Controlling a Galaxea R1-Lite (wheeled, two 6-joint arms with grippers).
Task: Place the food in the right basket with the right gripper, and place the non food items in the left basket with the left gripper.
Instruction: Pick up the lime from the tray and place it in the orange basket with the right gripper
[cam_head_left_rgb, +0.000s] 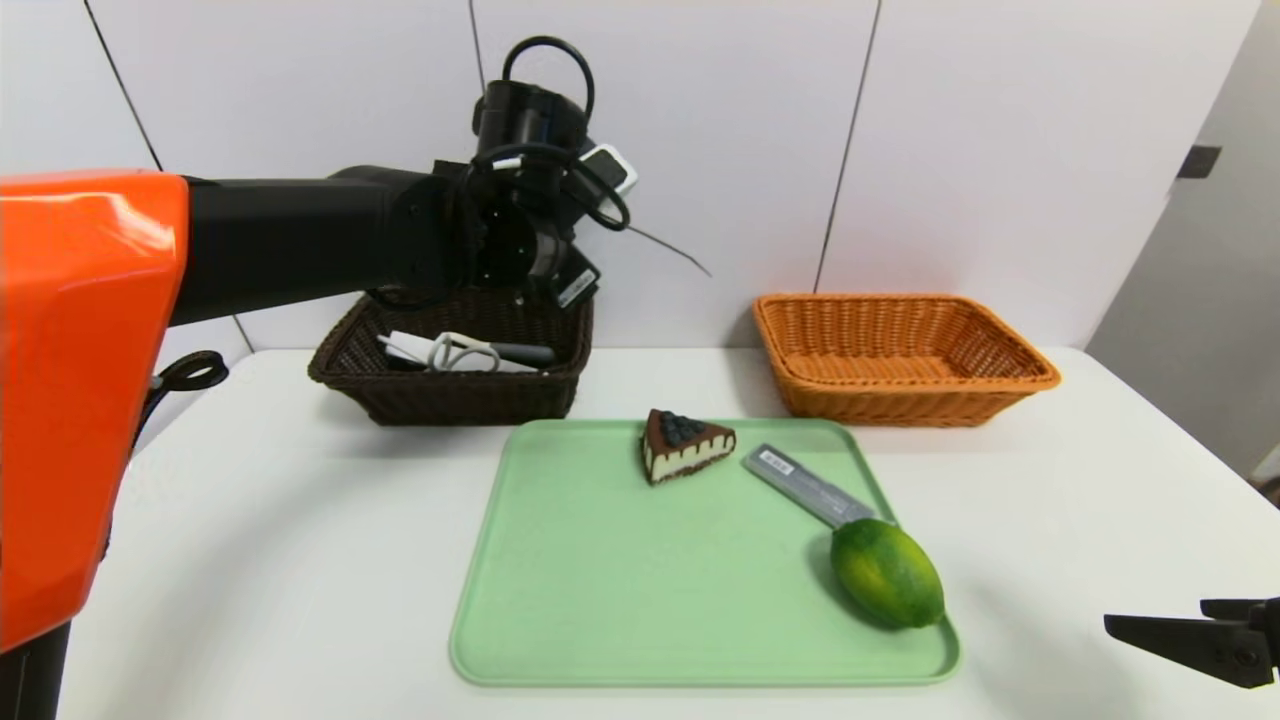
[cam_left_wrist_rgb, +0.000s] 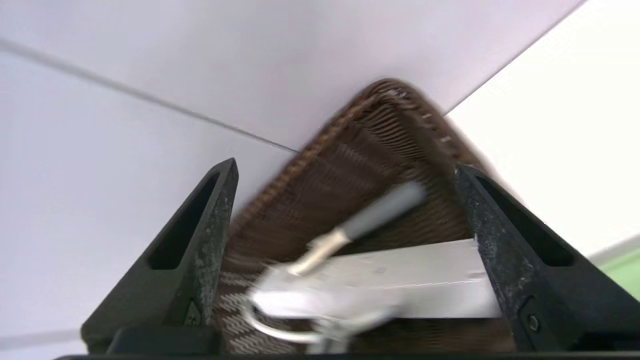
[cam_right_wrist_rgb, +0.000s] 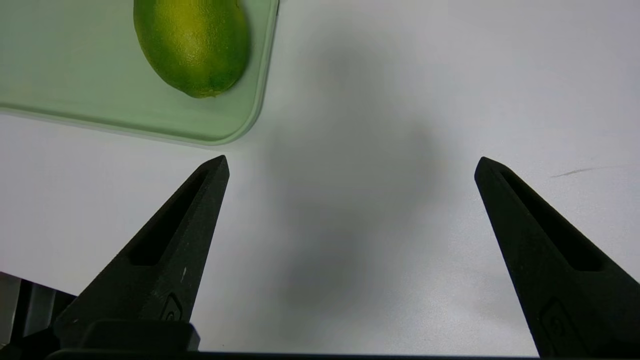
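Head view, right gripper: (cam_right_wrist_rgb: 352, 162) idles at the near right corner of the white surface (cam_head_left_rgb: 270, 560), jaws wide apart.
Lime: (cam_head_left_rgb: 887, 574) lies on the green tray (cam_head_left_rgb: 640, 580) by its right edge, touching the near end of the gray box (cam_head_left_rgb: 805, 485).
Cake slice: (cam_head_left_rgb: 683, 446) sits near the tray's far edge, left of the box.
Left gripper: (cam_left_wrist_rgb: 347, 167) hangs over the dark basket (cam_head_left_rgb: 460, 400), jaws apart and holding nothing.
Dark basket: stands at far left, containing white items and a gray-handled tool (cam_left_wrist_rgb: 385, 210).
Orange basket: (cam_head_left_rgb: 905, 400) stands at far right.
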